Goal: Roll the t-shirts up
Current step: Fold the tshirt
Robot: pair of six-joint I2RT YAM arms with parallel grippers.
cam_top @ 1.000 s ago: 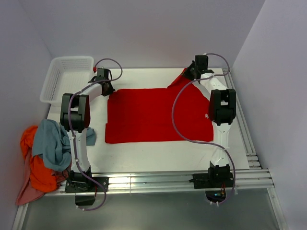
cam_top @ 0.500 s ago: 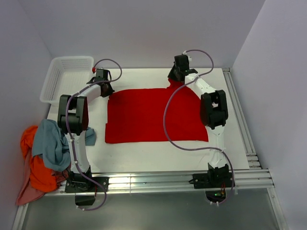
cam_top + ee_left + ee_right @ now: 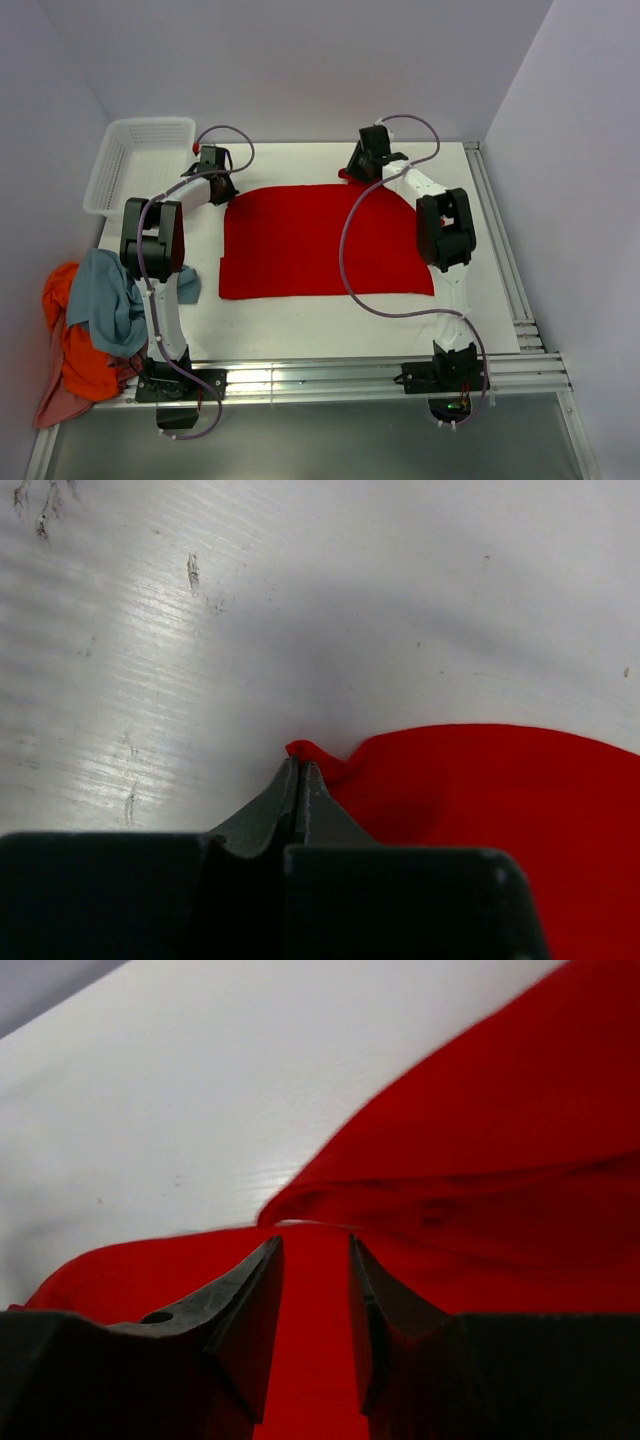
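Red tee (image 3: pixel 320 240) spread flat, centre — grey-blue tee (image 3: pixel 105 300), orange tee (image 3: pixel 85 365), pink tee (image 3: pixel 52 408) heaped at near-L edge.

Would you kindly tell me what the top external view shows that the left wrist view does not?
Only the top view: the white basket, the heap of spare shirts and the right pincer. Only the left wrist view: close up, the left pincer shut on a corner of the red t-shirt. Both: that t-shirt on the white table.

Pale lilac walls (image 3: pixel 300 60) enclose a scuffed white table (image 3: pixel 300 325).
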